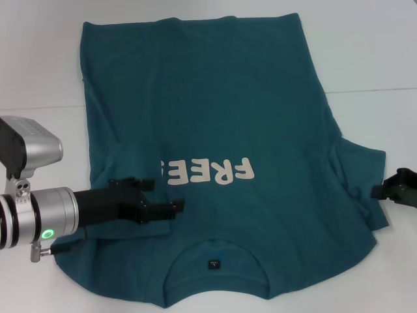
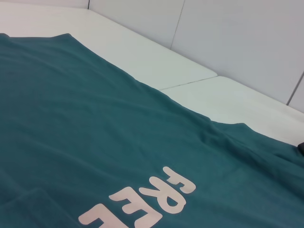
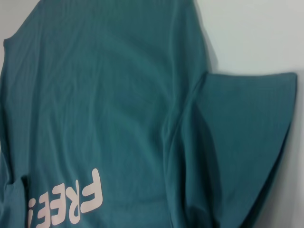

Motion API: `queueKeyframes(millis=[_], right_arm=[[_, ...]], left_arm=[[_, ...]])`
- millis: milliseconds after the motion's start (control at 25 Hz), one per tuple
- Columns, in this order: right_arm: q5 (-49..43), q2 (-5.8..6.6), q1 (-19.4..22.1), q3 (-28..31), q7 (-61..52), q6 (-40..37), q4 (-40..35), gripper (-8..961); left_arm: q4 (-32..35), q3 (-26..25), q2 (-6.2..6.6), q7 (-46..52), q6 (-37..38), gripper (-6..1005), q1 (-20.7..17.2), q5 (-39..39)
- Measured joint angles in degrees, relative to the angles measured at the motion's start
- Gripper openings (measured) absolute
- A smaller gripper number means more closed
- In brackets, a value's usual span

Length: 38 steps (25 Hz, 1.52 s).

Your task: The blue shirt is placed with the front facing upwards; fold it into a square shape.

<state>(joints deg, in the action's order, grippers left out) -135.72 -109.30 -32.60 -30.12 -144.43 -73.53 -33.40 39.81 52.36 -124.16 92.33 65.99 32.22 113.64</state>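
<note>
The blue shirt [image 1: 221,117] lies spread front up on the white table [image 1: 365,52], its collar and neck label [image 1: 213,264] on the side nearest me. Its cream lettering [image 1: 212,171] is cut off at one end by a fold of cloth. My left gripper [image 1: 168,194] hovers open over that folded-in left sleeve area, just beside the lettering. My right gripper [image 1: 391,188] sits at the outer edge of the spread right sleeve [image 1: 365,176]. That same sleeve [image 3: 247,118] shows folds in the right wrist view. The left wrist view looks across the shirt [image 2: 95,118] and its lettering [image 2: 142,204].
A seam [image 1: 371,90] runs across the table beyond the shirt's right side. Bare white table surrounds the shirt on the left, right and far sides. A pale wall [image 2: 237,38] rises behind the table.
</note>
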Motion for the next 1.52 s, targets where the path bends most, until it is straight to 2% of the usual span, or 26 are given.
queueKeyframes(millis=[320,640,1040,1520], right_arm=[[0.0,1.16,1.1,0.4,-0.5,-2.6,-3.2,-1],[0.1,3.18,1.6,2.2,-0.9,-5.6,-4.7,-1],[-0.1,4.25,1.4,2.9,-4.0,-9.9,-11.2,7],[-0.3,5.64,1.6,3.5,-4.1,-10.0,-12.5,17]], left_arm=[[0.0,-0.1,0.07,0.4,0.0,920,0.2,0.0],[0.1,-0.1,0.14,0.4,0.0,920,0.5,0.0],[0.3,-0.2,0.15,0.4,0.1,920,0.7,0.0],[0.3,0.0,0.15,0.4,0.1,920,0.7,0.0]])
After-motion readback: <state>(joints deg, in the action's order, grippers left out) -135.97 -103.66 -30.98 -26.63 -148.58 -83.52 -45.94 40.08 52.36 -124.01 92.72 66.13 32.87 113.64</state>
